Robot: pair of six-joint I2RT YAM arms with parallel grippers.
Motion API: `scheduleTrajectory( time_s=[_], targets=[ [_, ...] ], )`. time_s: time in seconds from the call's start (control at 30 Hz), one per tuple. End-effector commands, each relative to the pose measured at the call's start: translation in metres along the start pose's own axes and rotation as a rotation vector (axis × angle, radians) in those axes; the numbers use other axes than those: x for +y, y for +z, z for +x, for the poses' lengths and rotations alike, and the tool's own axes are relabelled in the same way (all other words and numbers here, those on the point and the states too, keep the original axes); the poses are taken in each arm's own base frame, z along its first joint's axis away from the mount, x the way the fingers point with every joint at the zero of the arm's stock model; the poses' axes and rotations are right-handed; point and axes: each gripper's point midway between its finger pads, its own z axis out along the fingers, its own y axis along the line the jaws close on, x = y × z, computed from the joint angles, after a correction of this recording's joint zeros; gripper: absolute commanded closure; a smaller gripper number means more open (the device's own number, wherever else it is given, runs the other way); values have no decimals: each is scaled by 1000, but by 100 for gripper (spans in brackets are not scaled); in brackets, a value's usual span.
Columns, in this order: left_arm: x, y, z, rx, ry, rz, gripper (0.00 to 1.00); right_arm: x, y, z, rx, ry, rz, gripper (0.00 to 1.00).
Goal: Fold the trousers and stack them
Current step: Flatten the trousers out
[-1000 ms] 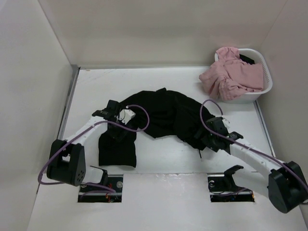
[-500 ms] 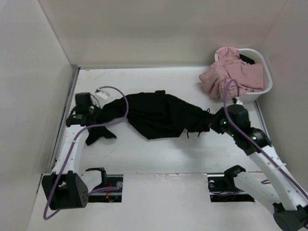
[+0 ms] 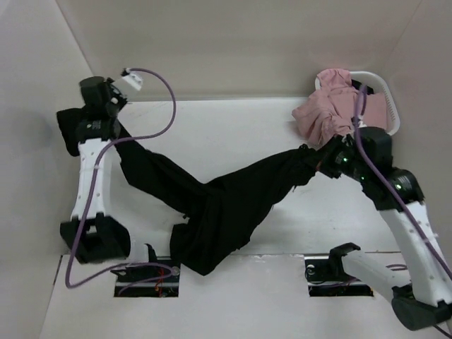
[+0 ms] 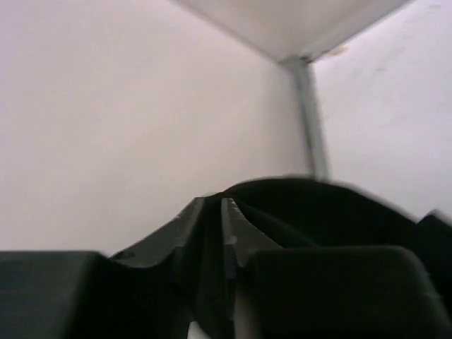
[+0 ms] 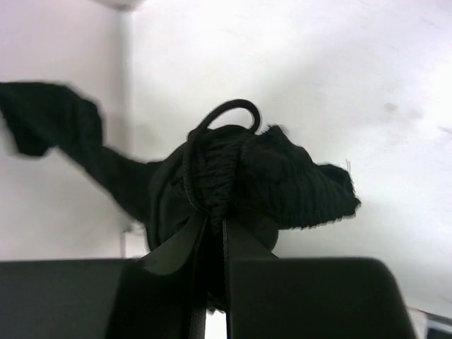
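Note:
The black trousers (image 3: 226, 205) hang stretched between my two raised grippers, sagging in a V down to the table's near edge. At the far left corner, my left gripper (image 3: 88, 123) is shut on one end of the cloth; in its wrist view the fingers (image 4: 214, 212) pinch black fabric (image 4: 332, 212). On the right, my right gripper (image 3: 326, 157) is shut on the other end. Its wrist view shows the jaws (image 5: 212, 219) clamped on a ribbed hem (image 5: 296, 176) with a drawstring loop (image 5: 226, 113).
A white laundry basket (image 3: 390, 116) stands at the back right with pink clothes (image 3: 332, 113) spilling over its rim, just behind the right gripper. The left arm is close to the left wall (image 3: 35, 141). The white table (image 3: 233, 134) lies beneath.
Both grippers closed on the trousers, pulled apart and lifted. The left went to the far left corner, the right up toward the basket. The trousers left the table and now hang between them.

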Motion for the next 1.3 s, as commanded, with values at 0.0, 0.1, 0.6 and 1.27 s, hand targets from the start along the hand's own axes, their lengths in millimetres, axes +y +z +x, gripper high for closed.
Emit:
scheduleTrajectory(
  time_s=[0.0,0.1,0.6,1.27],
  targets=[
    [-73,47,-10,2,94,174,75,-40,42,1,29,8,60,90],
    [-107,46,-31,-18,136,228,46,-93,58,0,-17,62,159,57],
    [-380,-294,37,12,337,1490,31,-228,79,51,-141,348,450,0],
    [-472,-222,88,334,172,1420,100,-255,167,88,10,385,459,92]
  ],
)
